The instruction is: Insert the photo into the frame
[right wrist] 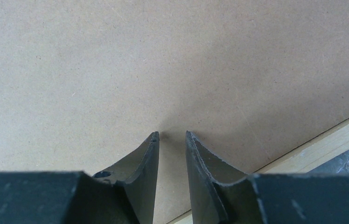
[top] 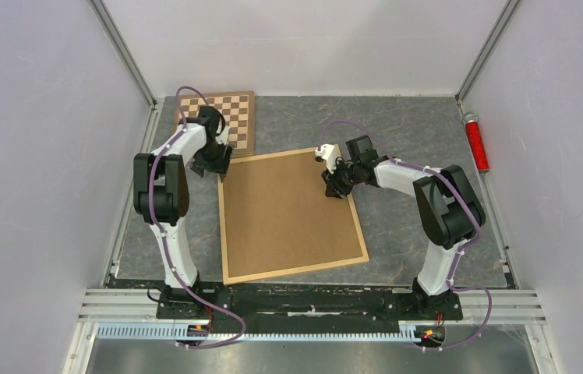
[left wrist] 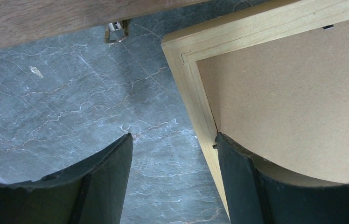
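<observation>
Left hand (left wrist: 173, 136) spread astride frame (left wrist: 185, 70) edge, right hand (right wrist: 172, 135) slightly parted, empty, over backing board (right wrist: 163, 60)

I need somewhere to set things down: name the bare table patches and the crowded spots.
Free: the far strip of table between chessboard and red cylinder; the patch between frame and right arm. Crowded: the frame's far-left corner, with left pincer and chessboard; right pincer over its far-right part.
</observation>
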